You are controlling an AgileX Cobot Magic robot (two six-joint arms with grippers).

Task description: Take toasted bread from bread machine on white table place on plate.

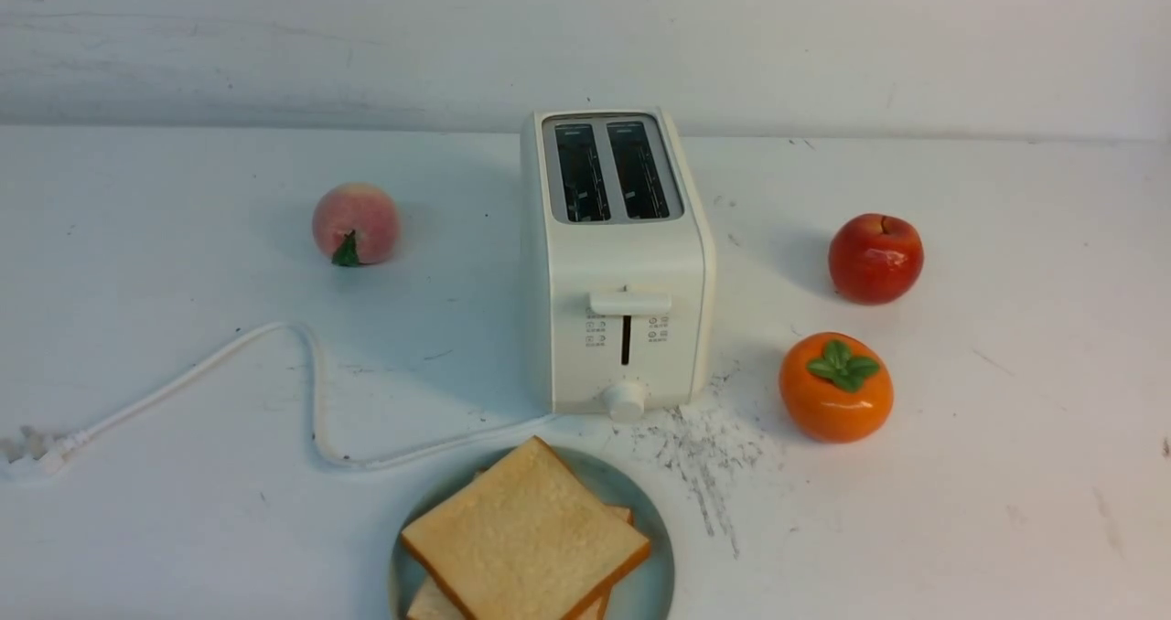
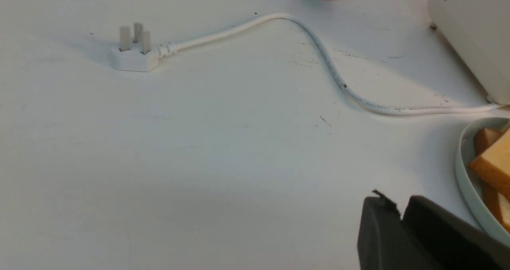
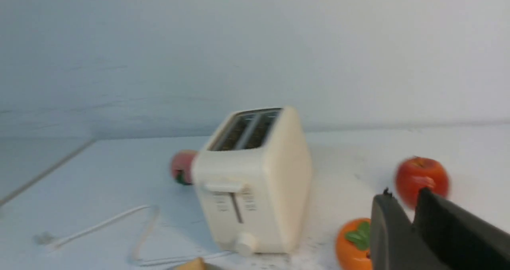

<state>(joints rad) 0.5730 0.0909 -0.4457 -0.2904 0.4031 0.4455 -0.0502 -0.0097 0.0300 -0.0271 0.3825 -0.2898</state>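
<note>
Counter: white and flat, with scratches and dark specks.
Left fingers: dark, pressed together, low over the counter, holding nothing, near the plate rim.
Right fingers: dark, together, holding nothing, in front of the red apple.
Toasted bread: two slices stacked on the plate.
Bread machine: upright behind the plate, both slots empty.
Cord: lies unplugged on the counter.
</note>
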